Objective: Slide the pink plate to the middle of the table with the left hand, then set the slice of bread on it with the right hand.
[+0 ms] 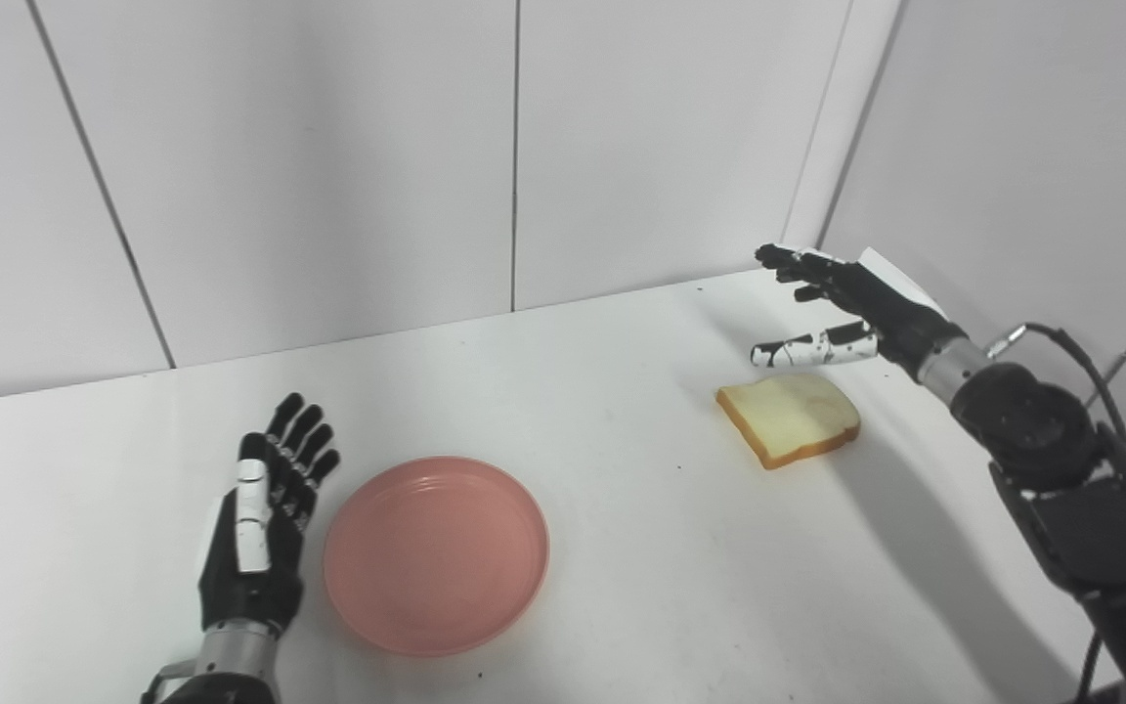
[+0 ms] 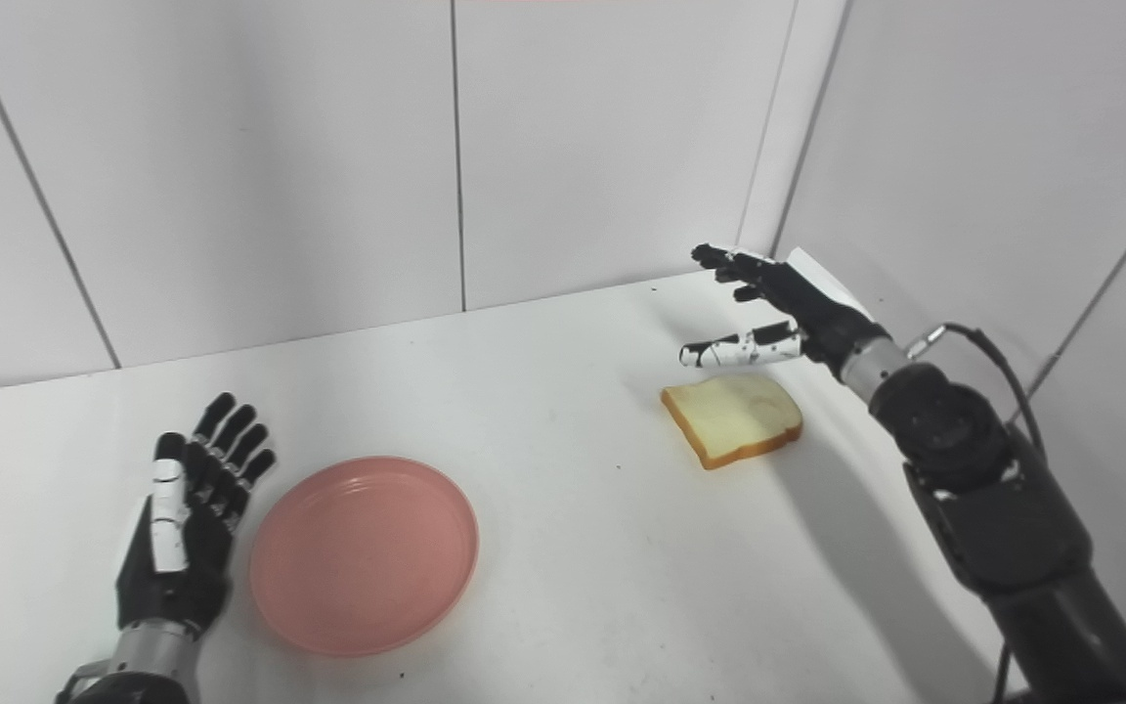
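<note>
The pink plate (image 1: 436, 553) lies flat on the white table (image 1: 622, 548), left of the middle and near the front. My left hand (image 1: 265, 518) is open, palm toward the plate, just left of its rim; I cannot tell if it touches. The slice of bread (image 1: 789, 418) lies flat at the right. My right hand (image 1: 842, 313) is open and empty, raised above and just behind the bread, fingers spread toward the left.
White panelled walls (image 1: 328, 176) close the table at the back and on the right. My right arm (image 1: 1061, 469) reaches along the table's right edge.
</note>
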Available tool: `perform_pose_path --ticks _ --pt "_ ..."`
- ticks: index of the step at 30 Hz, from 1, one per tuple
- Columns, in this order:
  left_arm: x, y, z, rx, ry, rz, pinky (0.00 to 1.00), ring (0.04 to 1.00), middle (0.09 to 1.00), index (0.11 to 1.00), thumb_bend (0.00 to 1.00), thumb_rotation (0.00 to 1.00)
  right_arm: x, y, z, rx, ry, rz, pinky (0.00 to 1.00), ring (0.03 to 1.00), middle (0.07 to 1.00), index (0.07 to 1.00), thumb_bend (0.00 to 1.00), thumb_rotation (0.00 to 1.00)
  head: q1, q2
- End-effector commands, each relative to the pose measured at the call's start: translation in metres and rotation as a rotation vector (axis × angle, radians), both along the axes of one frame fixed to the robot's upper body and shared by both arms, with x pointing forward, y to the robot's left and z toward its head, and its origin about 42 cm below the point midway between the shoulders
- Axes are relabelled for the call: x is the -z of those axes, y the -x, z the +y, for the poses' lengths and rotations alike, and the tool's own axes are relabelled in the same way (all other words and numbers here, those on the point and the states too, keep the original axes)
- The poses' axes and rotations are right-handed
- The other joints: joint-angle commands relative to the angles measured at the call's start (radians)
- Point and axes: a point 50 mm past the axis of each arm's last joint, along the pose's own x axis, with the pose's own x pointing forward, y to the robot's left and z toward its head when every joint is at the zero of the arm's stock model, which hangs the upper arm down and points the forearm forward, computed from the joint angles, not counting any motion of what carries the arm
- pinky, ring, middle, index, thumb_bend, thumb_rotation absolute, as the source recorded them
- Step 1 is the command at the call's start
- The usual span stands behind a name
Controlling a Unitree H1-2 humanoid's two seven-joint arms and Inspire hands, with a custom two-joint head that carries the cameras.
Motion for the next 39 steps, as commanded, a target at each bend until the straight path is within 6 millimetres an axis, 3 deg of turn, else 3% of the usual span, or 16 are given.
perform_pose_path --ticks 1,11,39 --pt "0.005 0.001 0.008 -0.001 0.007 0.003 0.93 0.933 0.932 0.897 0.71 0.98 -0.033 -0.004 -0.008 0.011 0.082 -0.060 0.92 0.927 0.894 0.874 0.92 0.35 0.001 0.001" --pt "0.003 0.001 0.011 0.006 0.035 -0.006 0.94 0.934 0.933 0.902 0.71 0.96 -0.044 -0.007 -0.019 0.024 0.165 -0.017 0.96 0.958 0.900 0.867 0.94 0.26 -0.009 0.001" --pt "0.000 0.003 0.005 0.013 0.017 -0.016 0.92 0.926 0.930 0.902 0.72 0.96 -0.055 -0.014 -0.028 -0.051 0.206 0.090 0.95 0.955 0.905 0.888 0.98 0.24 0.001 0.006"
